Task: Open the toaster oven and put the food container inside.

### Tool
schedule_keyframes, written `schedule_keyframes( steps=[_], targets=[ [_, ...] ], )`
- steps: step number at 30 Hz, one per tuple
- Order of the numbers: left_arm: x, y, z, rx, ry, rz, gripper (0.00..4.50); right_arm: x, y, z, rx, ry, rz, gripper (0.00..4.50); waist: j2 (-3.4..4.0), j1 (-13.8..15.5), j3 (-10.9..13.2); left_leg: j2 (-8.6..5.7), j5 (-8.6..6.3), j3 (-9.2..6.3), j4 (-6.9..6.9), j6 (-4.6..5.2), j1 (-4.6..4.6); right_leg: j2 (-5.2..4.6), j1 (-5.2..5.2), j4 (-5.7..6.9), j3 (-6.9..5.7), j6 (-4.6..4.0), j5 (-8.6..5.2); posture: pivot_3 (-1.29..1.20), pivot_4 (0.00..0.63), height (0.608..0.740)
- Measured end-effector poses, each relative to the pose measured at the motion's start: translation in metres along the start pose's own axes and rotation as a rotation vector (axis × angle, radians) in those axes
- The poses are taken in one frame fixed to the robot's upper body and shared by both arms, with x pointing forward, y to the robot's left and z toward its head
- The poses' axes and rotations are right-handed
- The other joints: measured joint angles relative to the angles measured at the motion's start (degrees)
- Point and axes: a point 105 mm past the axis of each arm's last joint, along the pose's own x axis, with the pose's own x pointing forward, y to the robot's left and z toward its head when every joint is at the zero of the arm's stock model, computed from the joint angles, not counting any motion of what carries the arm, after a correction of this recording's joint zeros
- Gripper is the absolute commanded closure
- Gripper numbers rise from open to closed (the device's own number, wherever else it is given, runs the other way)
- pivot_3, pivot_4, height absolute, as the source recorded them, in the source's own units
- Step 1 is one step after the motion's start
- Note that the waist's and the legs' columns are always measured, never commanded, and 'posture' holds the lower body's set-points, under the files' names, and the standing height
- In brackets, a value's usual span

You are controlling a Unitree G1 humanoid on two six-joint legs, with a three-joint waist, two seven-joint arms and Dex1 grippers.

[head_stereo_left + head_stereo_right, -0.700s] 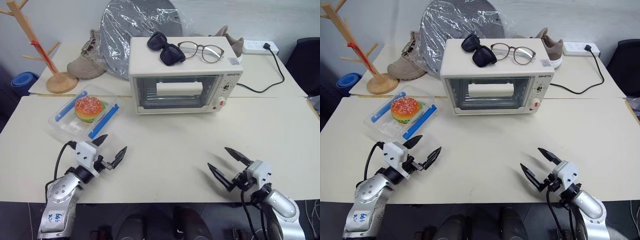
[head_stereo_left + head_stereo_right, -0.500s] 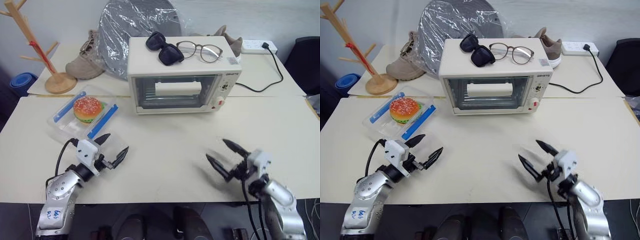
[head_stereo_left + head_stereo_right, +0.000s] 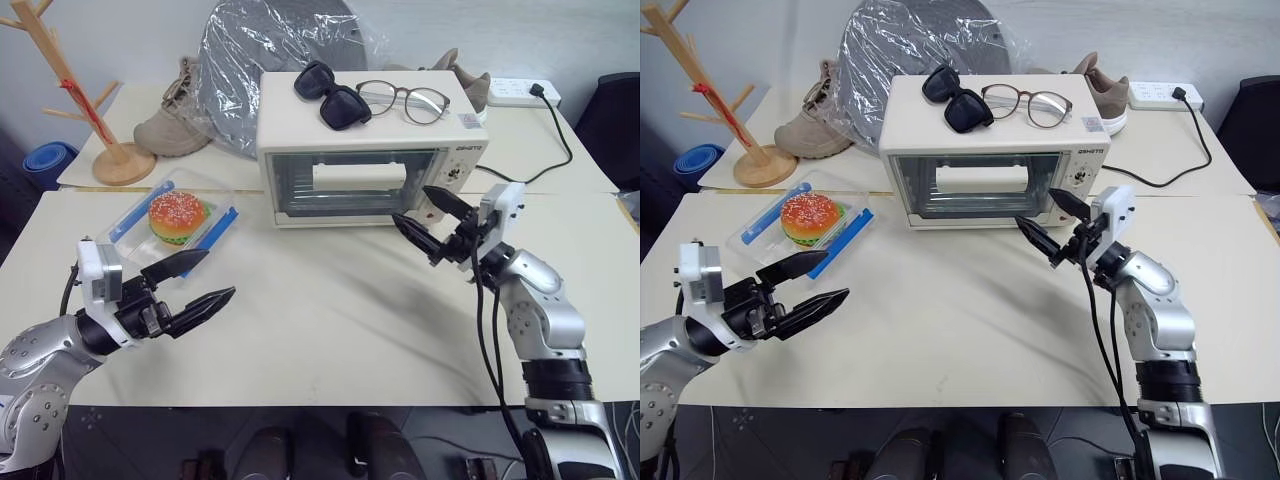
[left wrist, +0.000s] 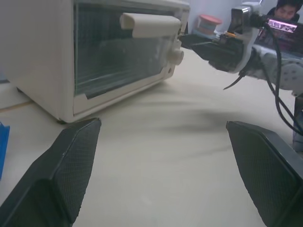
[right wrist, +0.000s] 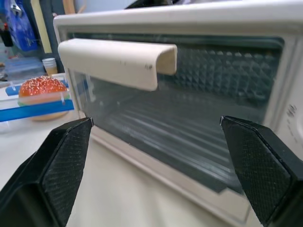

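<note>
Cream table (image 3: 330, 320) in front of you, oven (image 3: 365, 150) at its back centre, door shut, handle (image 3: 360, 176) across the glass. Container (image 3: 172, 222) sits on the table left of the oven, burger inside, blue clips on two sides. Sunglasses (image 3: 332, 95) and clear glasses (image 3: 402, 100) lie on the oven roof.

Head views: your left gripper (image 3: 195, 285) hangs above the table's near left part, roughly level, tips aimed right and forward, jaws wide apart, nothing in them. It's near the container, not touching. Your right gripper (image 3: 428, 215) is raised in front of the oven's lower right corner by the knob panel, aimed left toward the door, jaws spread wide, empty. Small dark brand text above the knobs, not readable. Power strip (image 3: 520, 92) at back right; its cable runs toward the oven. Wooden rack (image 3: 85, 95) at left is cut off at the frame edge.

Left wrist view: left fingers (image 4: 71, 165) frame bare table; oven front and right gripper (image 4: 213, 47) ahead. Person at the far edge, partly cut off.

Right wrist view: right fingers (image 5: 66, 156) stand wide before the door glass, handle above and to the left of their tips, no contact. Wire rack dim behind glass. Burger (image 5: 42, 92) visible beyond.
</note>
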Motion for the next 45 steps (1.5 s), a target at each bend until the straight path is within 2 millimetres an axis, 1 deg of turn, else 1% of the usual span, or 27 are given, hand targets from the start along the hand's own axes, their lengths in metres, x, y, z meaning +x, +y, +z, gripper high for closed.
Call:
schedule_keyframes(
  steps=[3,6,10,12,15,17,18,19,20,22,24,26,27,28,29,30,33,36,39,41,43,45],
  targets=[
    [0.001,-0.001,-0.003,-0.014,-0.013,0.006,0.00,0.008,0.005,0.002,0.008,-0.017,0.037,0.02,0.02,0.0,0.0,-0.01,0.00,0.02,0.01,0.00,-0.02,-0.01,-0.01,0.00,0.01,0.02,0.01,0.00,0.150,0.740],
    [0.007,-0.006,-0.008,-0.030,-0.014,-0.006,0.00,0.016,0.011,0.008,0.004,-0.047,0.078,0.02,0.02,0.0,0.0,-0.01,0.00,0.02,0.02,0.00,-0.01,0.00,-0.01,0.02,0.02,0.03,0.02,0.00,0.150,0.740],
    [0.009,-0.006,-0.008,-0.031,-0.022,0.003,0.00,0.019,0.022,0.014,-0.017,-0.077,0.129,0.02,0.03,0.0,0.0,-0.01,0.01,0.02,0.02,-0.02,-0.02,0.01,-0.04,0.07,0.01,0.03,0.02,0.00,0.150,0.740],
    [0.008,-0.005,-0.009,-0.027,-0.020,0.004,0.00,0.010,0.029,0.009,-0.033,-0.059,0.155,0.02,0.03,0.0,0.0,0.00,0.00,0.02,0.00,-0.02,-0.01,0.01,-0.03,0.04,0.01,0.02,0.01,0.00,0.150,0.740],
    [0.007,-0.003,-0.011,-0.031,-0.018,0.014,0.00,-0.007,0.044,-0.007,-0.032,0.006,0.219,0.02,0.03,0.1,0.0,-0.01,-0.01,0.02,-0.02,-0.01,-0.03,0.01,-0.03,-0.02,0.01,0.02,0.01,0.00,0.150,0.740],
    [0.007,0.001,-0.011,-0.036,-0.021,0.015,0.40,-0.015,0.051,-0.017,-0.040,0.048,0.249,0.00,0.04,-0.2,0.0,-0.01,0.00,0.07,-0.02,0.00,-0.01,0.00,-0.03,0.00,0.07,0.03,0.01,0.00,0.150,0.740],
    [0.010,0.007,-0.008,-0.024,-0.035,0.014,0.61,-0.025,0.055,-0.024,-0.059,0.088,0.261,0.00,0.04,0.0,0.0,-0.01,0.01,0.04,-0.02,-0.01,0.00,0.02,-0.03,0.02,0.03,0.02,0.01,0.00,0.150,0.740],
    [0.011,0.011,-0.006,-0.017,-0.043,0.022,0.92,-0.029,0.058,-0.028,-0.064,0.105,0.269,0.00,0.03,0.1,0.0,0.00,0.02,0.01,-0.02,-0.03,0.00,0.04,-0.03,0.05,-0.01,0.02,0.01,0.00,0.150,0.740],
    [0.015,0.019,-0.001,-0.013,-0.064,0.024,1.25,-0.035,0.060,-0.032,-0.075,0.119,0.271,0.00,0.05,0.2,0.0,-0.01,0.04,0.01,-0.02,-0.05,0.02,0.04,-0.03,0.11,0.00,0.02,0.01,0.00,0.150,0.740],
    [0.023,0.029,0.012,0.003,-0.098,0.020,1.86,-0.038,0.063,-0.036,-0.094,0.129,0.279,0.00,0.03,0.2,0.0,-0.03,0.08,0.01,0.03,-0.07,0.03,0.05,-0.02,0.18,-0.01,0.02,0.01,0.00,0.150,0.740],
    [0.036,0.038,0.026,0.024,-0.122,0.008,2.49,-0.038,0.063,-0.036,-0.121,0.130,0.280,0.00,0.03,0.2,0.0,-0.06,0.09,0.01,0.06,-0.08,0.03,0.06,-0.02,0.21,-0.02,0.03,0.02,0.00,0.150,0.740],
    [0.056,0.046,0.038,0.057,-0.114,-0.014,3.14,-0.039,0.063,-0.035,-0.152,0.129,0.279,0.00,0.03,0.2,0.0,-0.09,0.10,0.01,0.06,-0.10,0.02,0.09,-0.02,0.22,-0.04,0.04,0.02,0.00,0.150,0.740],
    [0.066,0.048,0.042,0.070,-0.105,-0.033,3.42,-0.039,0.063,-0.035,-0.167,0.126,0.280,0.00,0.03,0.3,0.0,-0.09,0.14,0.02,0.06,-0.17,0.01,0.11,-0.02,0.20,-0.05,0.06,0.03,0.00,0.150,0.740],
    [0.076,0.049,0.043,0.077,-0.095,-0.053,3.74,-0.039,0.063,-0.034,-0.180,0.124,0.281,0.00,0.03,0.2,0.0,-0.09,0.25,0.07,0.05,-0.39,0.00,0.14,-0.02,0.20,-0.02,0.10,0.05,0.00,0.150,0.740],
    [0.086,0.049,0.043,0.077,-0.085,-0.074,4.06,-0.039,0.062,-0.034,-0.190,0.123,0.279,0.00,0.03,0.2,0.0,-0.09,0.26,0.10,0.05,-0.39,0.00,0.14,-0.02,0.22,0.00,0.12,0.05,0.00,0.150,0.740],
    [0.096,0.049,0.041,0.076,-0.074,-0.089,4.41,-0.039,0.062,-0.034,-0.200,0.120,0.279,0.00,0.03,0.1,0.0,-0.08,0.26,0.13,0.06,-0.39,-0.02,0.17,-0.02,0.22,0.01,0.16,0.08,0.00,0.150,0.740],
    [0.124,0.051,0.026,0.065,-0.035,-0.112,4.46,-0.041,0.061,-0.034,-0.222,0.119,0.271,0.00,0.02,0.2,0.0,-0.09,0.26,0.15,0.09,-0.37,-0.10,0.19,-0.03,0.18,0.02,0.23,0.11,0.00,0.150,0.740],
    [0.138,0.042,0.016,0.082,-0.005,-0.149,4.46,-0.049,0.057,-0.037,-0.208,0.132,0.215,0.00,0.02,0.2,0.0,-0.04,0.26,0.15,0.08,-0.37,-0.13,0.21,-0.04,0.12,0.03,0.24,0.10,0.00,0.150,0.740],
    [0.137,0.029,0.000,0.089,0.039,-0.204,4.46,-0.066,0.057,-0.043,-0.179,0.168,0.152,0.00,0.02,0.2,0.0,-0.04,0.26,0.15,0.06,-0.37,-0.17,0.20,-0.06,0.08,0.06,0.25,0.10,0.00,0.150,0.740],
    [0.133,0.018,-0.021,0.081,0.103,-0.241,4.46,-0.087,0.058,-0.045,-0.162,0.203,0.105,0.00,0.02,0.4,0.0,-0.04,0.26,0.15,0.06,-0.37,-0.16,0.17,-0.04,0.06,0.06,0.25,0.10,0.00,0.150,0.740],
    [0.131,0.014,-0.039,0.073,0.148,-0.241,4.46,-0.106,0.057,-0.046,-0.134,0.217,0.042,0.00,0.02,0.5,0.0,-0.07,0.27,0.14,0.09,-0.34,-0.15,0.13,-0.01,0.04,0.07,0.26,0.10,0.00,0.150,0.740],
    [0.130,0.015,-0.048,0.070,0.167,-0.202,4.46,-0.127,0.051,-0.044,-0.086,0.205,-0.083,0.00,0.00,0.6,0.1,-0.09,0.26,0.11,0.12,-0.29,-0.05,0.08,0.06,-0.06,0.11,0.33,0.15,0.00,0.150,0.740]
  ],
)
